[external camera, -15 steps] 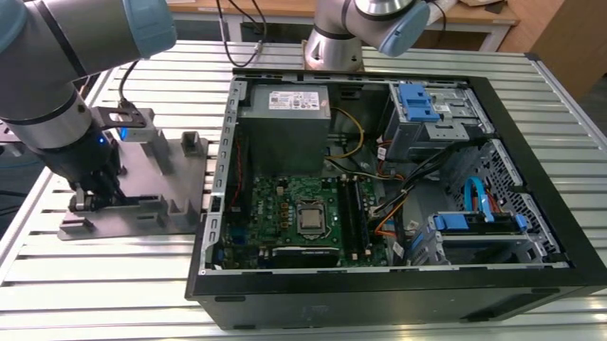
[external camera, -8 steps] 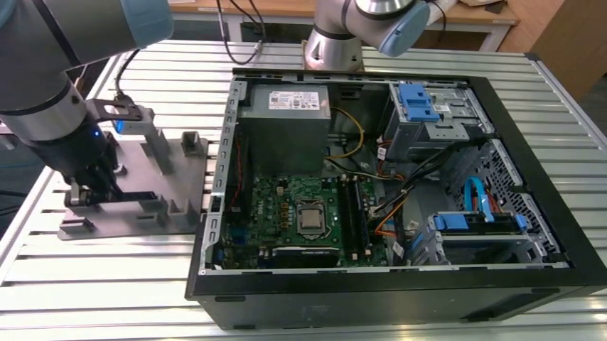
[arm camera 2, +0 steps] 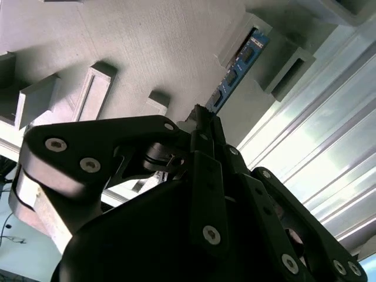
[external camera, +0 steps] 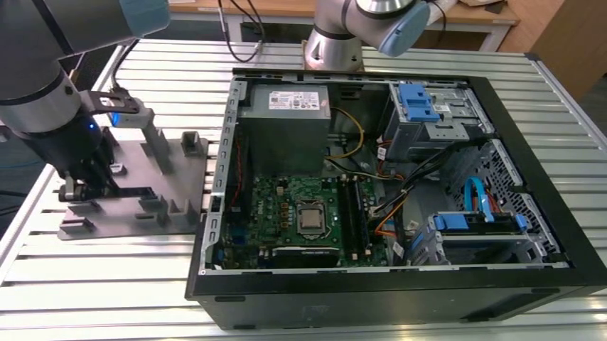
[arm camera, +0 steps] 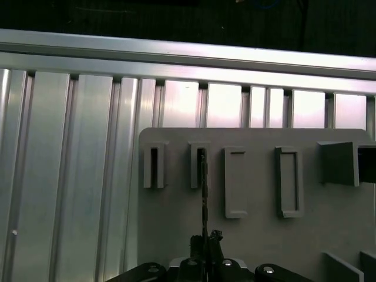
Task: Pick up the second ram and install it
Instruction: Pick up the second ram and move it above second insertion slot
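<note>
The second ram [arm camera 2: 236, 71], a long dark blue-green circuit strip on edge just above the grey plastic slotted tray [arm camera 2: 147, 41], seems pinched by the black end effector [arm camera 2: 203, 117], so a skewed insertion could wedge it in its slot.

we find no text, number or sign that we can read. the power supply [external camera: 284, 121] inside the computer case [external camera: 379, 295] bears a white label [external camera: 296, 101] with dark print, too small to make out. in the second wrist view, the second ram [arm camera 2: 234, 75] carries small pale marks near its far end, and these are not legible either.
</note>
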You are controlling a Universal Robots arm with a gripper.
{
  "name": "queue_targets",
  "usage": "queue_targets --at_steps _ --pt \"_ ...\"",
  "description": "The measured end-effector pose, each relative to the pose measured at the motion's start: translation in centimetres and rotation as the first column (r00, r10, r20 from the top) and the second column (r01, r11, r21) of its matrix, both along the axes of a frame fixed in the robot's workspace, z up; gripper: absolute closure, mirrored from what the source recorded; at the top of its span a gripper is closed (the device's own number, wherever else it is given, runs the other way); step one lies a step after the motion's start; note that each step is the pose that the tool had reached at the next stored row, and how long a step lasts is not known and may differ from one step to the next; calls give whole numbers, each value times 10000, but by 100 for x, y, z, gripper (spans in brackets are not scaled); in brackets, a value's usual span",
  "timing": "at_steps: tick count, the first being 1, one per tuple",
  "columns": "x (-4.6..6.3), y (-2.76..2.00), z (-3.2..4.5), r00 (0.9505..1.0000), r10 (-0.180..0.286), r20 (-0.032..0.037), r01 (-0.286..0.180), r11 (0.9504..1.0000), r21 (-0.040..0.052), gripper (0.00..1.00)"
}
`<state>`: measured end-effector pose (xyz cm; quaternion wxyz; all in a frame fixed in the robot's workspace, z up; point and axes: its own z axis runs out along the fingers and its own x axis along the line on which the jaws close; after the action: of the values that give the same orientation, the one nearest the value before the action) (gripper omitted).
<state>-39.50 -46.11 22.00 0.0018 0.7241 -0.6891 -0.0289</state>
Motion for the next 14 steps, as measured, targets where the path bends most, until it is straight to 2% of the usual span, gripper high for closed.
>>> queue_targets --at_steps 14 --pt "0 0 261 10000 0 0 0 10000 1 89"
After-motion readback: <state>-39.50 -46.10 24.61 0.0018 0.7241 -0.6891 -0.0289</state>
